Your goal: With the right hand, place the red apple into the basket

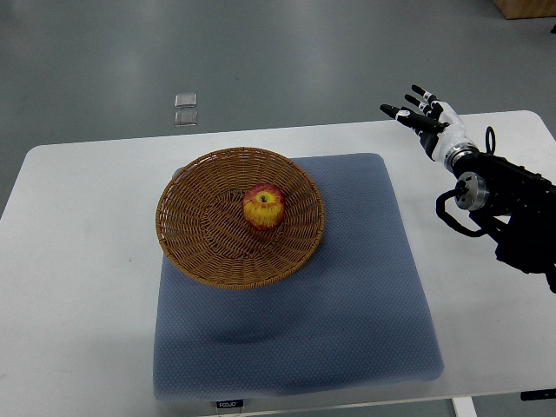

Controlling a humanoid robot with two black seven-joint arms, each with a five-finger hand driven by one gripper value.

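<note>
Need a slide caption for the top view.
Red apple resting in wicker basket on blue mat; right hand open, clear of it.

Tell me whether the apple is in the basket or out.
In. The red apple sits inside the wicker basket, near its middle; the right hand is open and away.

light: bright, even, overhead | shadows: soft, faint under basket (200, 252) | glare: none | focus: sharp throughout

Woven wicker basket (200, 234), glossy apple (264, 207)
</note>
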